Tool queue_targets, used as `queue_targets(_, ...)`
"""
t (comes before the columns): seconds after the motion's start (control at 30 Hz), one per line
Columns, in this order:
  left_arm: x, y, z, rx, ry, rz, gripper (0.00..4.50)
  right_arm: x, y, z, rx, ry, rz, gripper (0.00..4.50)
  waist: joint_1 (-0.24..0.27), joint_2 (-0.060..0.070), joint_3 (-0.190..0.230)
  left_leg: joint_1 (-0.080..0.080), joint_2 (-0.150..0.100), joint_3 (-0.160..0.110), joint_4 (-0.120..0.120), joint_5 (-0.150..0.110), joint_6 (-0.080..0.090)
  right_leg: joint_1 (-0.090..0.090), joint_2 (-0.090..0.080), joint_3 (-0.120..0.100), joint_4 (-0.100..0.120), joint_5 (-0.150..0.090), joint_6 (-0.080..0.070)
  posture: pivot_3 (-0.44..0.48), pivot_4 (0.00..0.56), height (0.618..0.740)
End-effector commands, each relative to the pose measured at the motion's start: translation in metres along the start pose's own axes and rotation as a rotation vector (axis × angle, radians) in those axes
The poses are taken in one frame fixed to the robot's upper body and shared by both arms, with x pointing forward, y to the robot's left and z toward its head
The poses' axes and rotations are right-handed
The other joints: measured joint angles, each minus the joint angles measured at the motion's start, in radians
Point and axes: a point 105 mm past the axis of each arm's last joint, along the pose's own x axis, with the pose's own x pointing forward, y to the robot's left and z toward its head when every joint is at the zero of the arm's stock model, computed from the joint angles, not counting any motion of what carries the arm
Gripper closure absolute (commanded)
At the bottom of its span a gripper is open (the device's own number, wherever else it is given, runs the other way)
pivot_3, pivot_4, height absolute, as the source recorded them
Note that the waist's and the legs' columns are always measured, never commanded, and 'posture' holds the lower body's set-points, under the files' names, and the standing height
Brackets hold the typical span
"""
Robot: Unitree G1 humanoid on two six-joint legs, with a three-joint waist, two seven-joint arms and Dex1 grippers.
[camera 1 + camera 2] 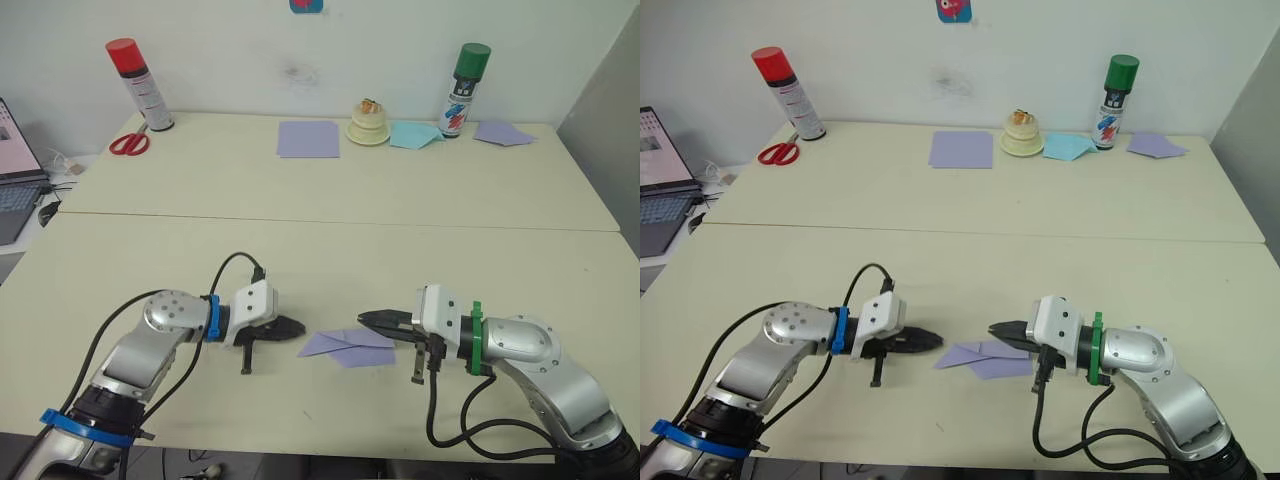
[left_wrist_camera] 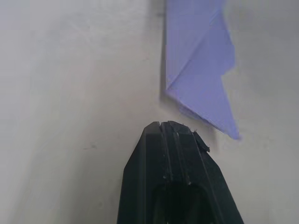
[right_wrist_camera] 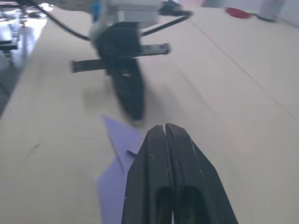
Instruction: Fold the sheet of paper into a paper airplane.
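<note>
Head views: left gripper and right gripper, both pinched closed and empty, flank the folded sheet of paper flat on the near table; wrist views agree; press creases squarely, symmetric

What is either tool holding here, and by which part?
Nothing is held. Both the left tool and right tool are shut, beside the paper airplane.
</note>
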Motion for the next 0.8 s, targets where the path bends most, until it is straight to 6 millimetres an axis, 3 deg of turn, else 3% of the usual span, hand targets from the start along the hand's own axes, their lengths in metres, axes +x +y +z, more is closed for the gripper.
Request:
queue_targets(0.03, -0.015, 0.007, 0.025, 0.043, -0.047, 0.020, 4.50, -0.011, 0.007, 0.016, -0.026, -0.009, 0.086, 4.45, 0.000, -0.001, 0.004, 0.000, 0.000, 0.000, 0.000, 0.000, 0.000, 0.000, 0.000, 0.000, 0.000, 0.000, 0.000, 0.000, 0.150, 0.740)
queue_targets(0.13, -0.026, 0.003, 0.028, 0.048, -0.034, 0.005, 4.50, -0.019, 0.016, 0.014, -0.004, 0.043, 0.173, 4.45, 0.001, -0.003, 0.008, 0.000, -0.001, 0.000, 0.000, 0.000, 0.000, 0.000, -0.001, 0.000, 0.000, 0.000, 0.000, 0.000, 0.150, 0.740)
queue_targets(0.23, -0.036, -0.006, 0.026, 0.038, -0.012, -0.022, 4.50, -0.019, 0.018, -0.008, -0.022, 0.156, 0.168, 4.45, -0.003, -0.004, 0.009, 0.000, -0.001, 0.001, 0.000, 0.000, 0.000, -0.001, -0.001, 0.000, 0.000, 0.000, 0.000, 0.000, 0.150, 0.740)
queue_targets(0.47, -0.057, -0.029, 0.016, -0.006, 0.028, -0.041, 4.50, 0.009, 0.001, -0.034, -0.074, 0.209, 0.043, 4.45, -0.002, -0.003, 0.011, 0.000, 0.000, 0.002, 0.000, 0.000, 0.000, -0.002, -0.001, 0.001, 0.002, 0.000, 0.000, 0.000, 0.150, 0.740)
queue_targets(0.6, -0.061, -0.035, 0.012, -0.023, 0.035, -0.029, 4.50, 0.020, -0.007, -0.037, -0.082, 0.201, -0.004, 4.45, 0.001, -0.003, 0.011, 0.000, 0.000, 0.002, 0.001, 0.000, 0.000, -0.001, -0.001, 0.001, 0.001, 0.000, 0.000, 0.000, 0.150, 0.740)
queue_targets(0.8, -0.063, -0.043, 0.007, -0.033, 0.046, -0.011, 4.50, 0.030, -0.036, -0.030, -0.081, 0.161, -0.107, 4.45, -0.001, -0.003, 0.011, 0.000, 0.000, 0.002, 0.001, 0.000, 0.000, -0.001, -0.002, 0.001, 0.002, 0.000, 0.000, 0.000, 0.150, 0.740)
